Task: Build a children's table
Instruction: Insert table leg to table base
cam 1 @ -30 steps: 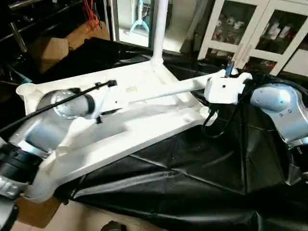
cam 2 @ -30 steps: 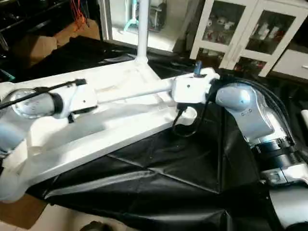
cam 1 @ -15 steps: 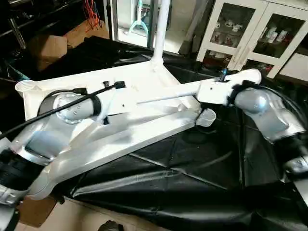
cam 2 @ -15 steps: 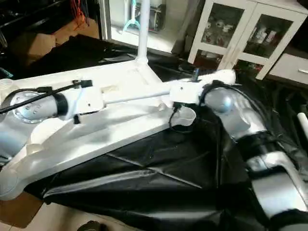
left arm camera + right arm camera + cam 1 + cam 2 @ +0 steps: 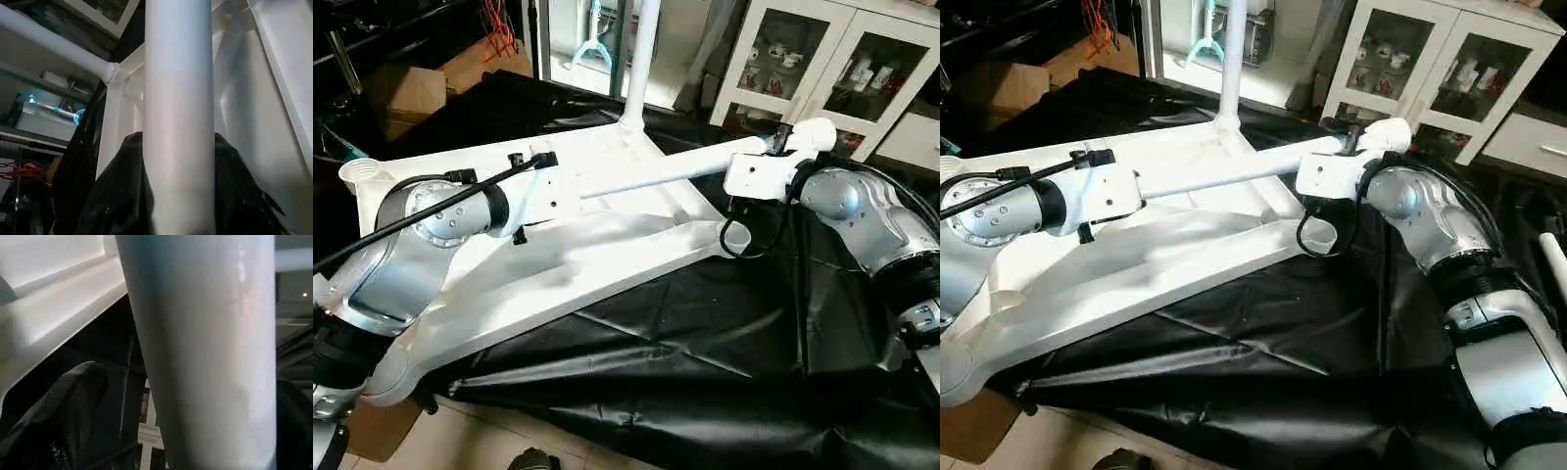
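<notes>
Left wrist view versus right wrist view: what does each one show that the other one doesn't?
Left wrist view: a fitted leg already seated in its corner socket, plus the tabletop's underside ribs. Right wrist view: the tabletop's smooth outer edge, seen from the side. Both: the loose leg running up the middle, close to the camera.

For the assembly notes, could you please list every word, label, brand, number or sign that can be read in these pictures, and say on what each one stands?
None can be read.
Tabletop: a small yellowish patch near the upright leg, too blurred to read.
Cabinet: packages behind the glass doors, print too small to read.
Held leg, cardboard boxes: no text visible.
</notes>
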Available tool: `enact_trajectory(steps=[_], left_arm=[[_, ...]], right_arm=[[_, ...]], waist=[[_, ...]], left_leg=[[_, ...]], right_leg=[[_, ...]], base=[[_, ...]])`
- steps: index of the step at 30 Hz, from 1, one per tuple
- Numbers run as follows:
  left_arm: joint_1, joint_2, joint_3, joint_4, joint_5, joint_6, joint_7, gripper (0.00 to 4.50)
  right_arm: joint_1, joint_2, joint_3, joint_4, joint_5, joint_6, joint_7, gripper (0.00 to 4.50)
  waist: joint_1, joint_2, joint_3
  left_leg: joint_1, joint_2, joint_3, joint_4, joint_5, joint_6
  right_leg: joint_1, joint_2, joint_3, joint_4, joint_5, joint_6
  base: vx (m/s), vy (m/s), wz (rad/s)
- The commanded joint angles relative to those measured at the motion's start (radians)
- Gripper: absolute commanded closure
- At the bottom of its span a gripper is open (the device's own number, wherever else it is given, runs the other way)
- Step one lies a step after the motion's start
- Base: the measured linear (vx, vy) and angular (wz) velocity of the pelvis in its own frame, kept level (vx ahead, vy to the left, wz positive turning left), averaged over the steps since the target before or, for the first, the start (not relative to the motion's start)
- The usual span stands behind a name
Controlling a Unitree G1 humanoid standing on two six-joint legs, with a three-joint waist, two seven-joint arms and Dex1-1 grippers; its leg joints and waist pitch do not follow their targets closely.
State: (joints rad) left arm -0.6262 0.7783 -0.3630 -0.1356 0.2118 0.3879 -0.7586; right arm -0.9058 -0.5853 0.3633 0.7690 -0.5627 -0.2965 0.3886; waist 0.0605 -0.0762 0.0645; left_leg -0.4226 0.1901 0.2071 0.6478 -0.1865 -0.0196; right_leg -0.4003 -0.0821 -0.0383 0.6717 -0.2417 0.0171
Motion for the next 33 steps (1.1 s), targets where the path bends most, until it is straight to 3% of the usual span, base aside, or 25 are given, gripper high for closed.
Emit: enact_trajectory(steps=[1, 25, 26, 27, 28, 33], left_arm=[[-0.002, 0.000, 0.020, -0.024, 0.004, 0.004, 0.005, 3.12], [-0.002, 0.000, 0.020, -0.024, 0.004, 0.004, 0.005, 3.12], [0.002, -0.002, 0.028, -0.021, 0.011, 0.003, 0.006, 3.12], [-0.009, 0.016, 0.044, 0.002, 0.023, -0.011, 0.002, 3.12], [-0.016, 0.027, 0.051, 0.015, 0.029, -0.018, 0.000, 3.12], [-0.025, 0.031, 0.054, 0.024, 0.034, -0.021, 0.001, 3.12]], right_arm=[[-0.013, -0.016, -0.002, 0.014, -0.008, -0.002, 0.001, 0.00], [-0.013, -0.016, -0.002, 0.014, -0.008, -0.002, 0.001, 0.00], [-0.017, -0.016, 0.002, 0.037, -0.009, -0.015, -0.005, 0.28], [-0.012, -0.014, -0.001, 0.051, 0.007, -0.042, 0.004, 0.28], [-0.008, -0.013, -0.004, 0.057, 0.017, -0.056, 0.009, 0.37], [-0.007, -0.013, -0.005, 0.060, 0.023, -0.066, 0.016, 0.83]], waist=[[-0.001, 0.000, -0.087], [0.000, 0.000, -0.088], [0.000, 0.001, -0.088], [0.002, 0.007, -0.088], [0.000, 0.002, -0.087], [-0.001, 0.000, -0.088]], left_leg=[[0.042, 0.035, -0.016, -0.059, 0.076, 0.005], [0.043, 0.036, -0.015, -0.059, 0.074, 0.005], [0.043, 0.036, -0.015, -0.059, 0.074, 0.005], [0.044, 0.036, -0.016, -0.059, 0.071, 0.003], [0.042, 0.035, -0.015, -0.058, 0.061, 0.004], [0.044, 0.036, -0.015, -0.059, 0.065, 0.005]], right_leg=[[0.053, -0.041, 0.038, -0.041, 0.261, -0.256], [0.052, -0.040, 0.038, -0.041, 0.259, -0.258], [0.052, -0.040, 0.038, -0.041, 0.259, -0.258], [0.051, -0.041, 0.038, -0.041, 0.259, -0.259], [0.051, -0.040, 0.038, -0.043, 0.250, -0.259], [0.051, -0.039, 0.037, -0.041, 0.256, -0.260]], base=[[0.000, 0.000, 0.00], [0.000, 0.000, 0.00], [0.000, 0.000, 0.00], [0.000, 0.000, 0.00], [0.000, 0.000, 0.00], [0.000, 0.000, 0.00]])
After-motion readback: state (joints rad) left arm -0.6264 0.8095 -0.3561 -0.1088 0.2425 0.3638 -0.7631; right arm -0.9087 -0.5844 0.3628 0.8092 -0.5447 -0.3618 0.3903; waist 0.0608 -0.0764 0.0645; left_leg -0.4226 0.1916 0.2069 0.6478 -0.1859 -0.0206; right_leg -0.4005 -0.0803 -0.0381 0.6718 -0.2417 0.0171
